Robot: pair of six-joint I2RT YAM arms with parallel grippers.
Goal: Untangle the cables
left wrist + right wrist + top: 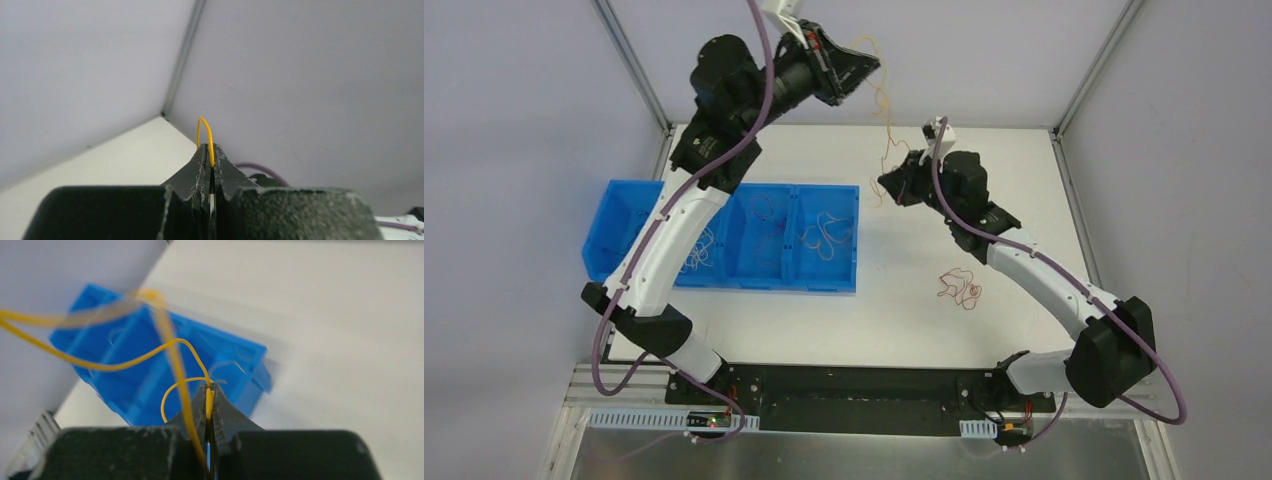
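Observation:
A thin yellow cable (886,120) hangs in curls between my two grippers, above the table's far middle. My left gripper (871,66) is raised high at the back and shut on one end of it; in the left wrist view the yellow cable (206,134) loops out of the closed tips (211,148). My right gripper (886,184) is lower and shut on the other end; in the right wrist view the yellow cable (172,347) curls out of the closed tips (210,388). A red and orange tangle of cables (960,288) lies on the table near the right arm.
A blue divided bin (839,283) stands at the left of the table, with thin wires in its compartments, a reddish one (826,232) at the right end. It shows in the right wrist view (145,385) too. Frame posts and grey walls close the back.

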